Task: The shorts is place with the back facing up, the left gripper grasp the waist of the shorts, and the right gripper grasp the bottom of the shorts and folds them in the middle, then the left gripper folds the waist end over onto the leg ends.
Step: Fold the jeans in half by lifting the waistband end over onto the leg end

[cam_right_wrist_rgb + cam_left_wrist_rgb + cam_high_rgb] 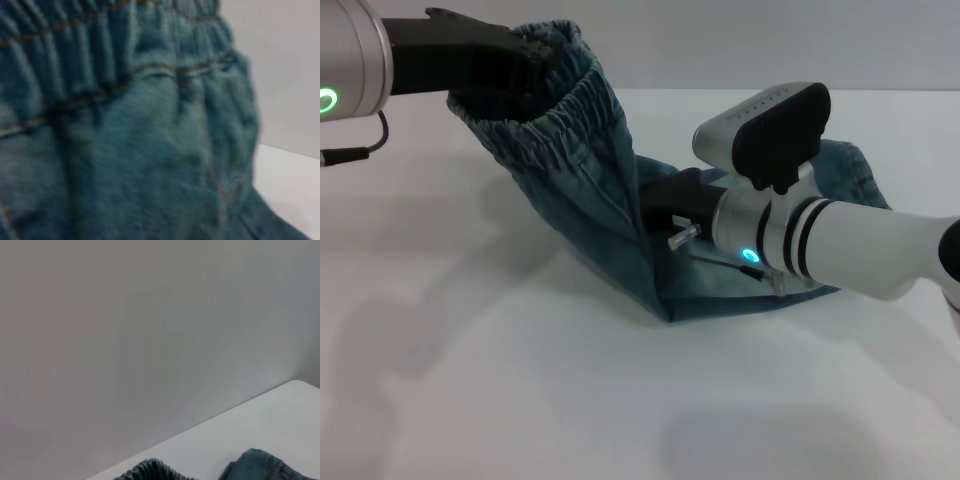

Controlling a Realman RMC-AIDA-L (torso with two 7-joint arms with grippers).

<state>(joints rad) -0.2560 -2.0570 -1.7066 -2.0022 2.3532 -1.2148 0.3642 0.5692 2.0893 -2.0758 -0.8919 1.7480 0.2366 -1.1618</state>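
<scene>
The shorts [610,215] are half lifted off the white bench [470,380]: their gathered elastic waist [560,110] is raised high in the air, and the denim slopes down from it to a folded edge resting on the bench near the middle of the scene, with the rest of the cloth lying flat beyond that edge. The left end effector [525,55], on the green-lit arm, is clamped on the raised waist at its top rim, and the cloth hangs from that hold in a sagging funnel. The right end effector [665,205], on the blue-lit arm, sits low beside the sloping denim, just under the waist and pressed close to the fabric; whether its fingers are apart or together on the cloth cannot be told, since the denim and its own body hide them. The right wrist view is filled by the elastic gathers and the stitched seam below them, so that camera is very near the waist. The left wrist view shows only a sliver of the waist and another denim edge on the bench.

As a judgement, the denim is soft and limp, fairly heavy for cloth, and not slippery. The thick elastic band gives the surest hold; thinner single layers would slide or bunch.
</scene>
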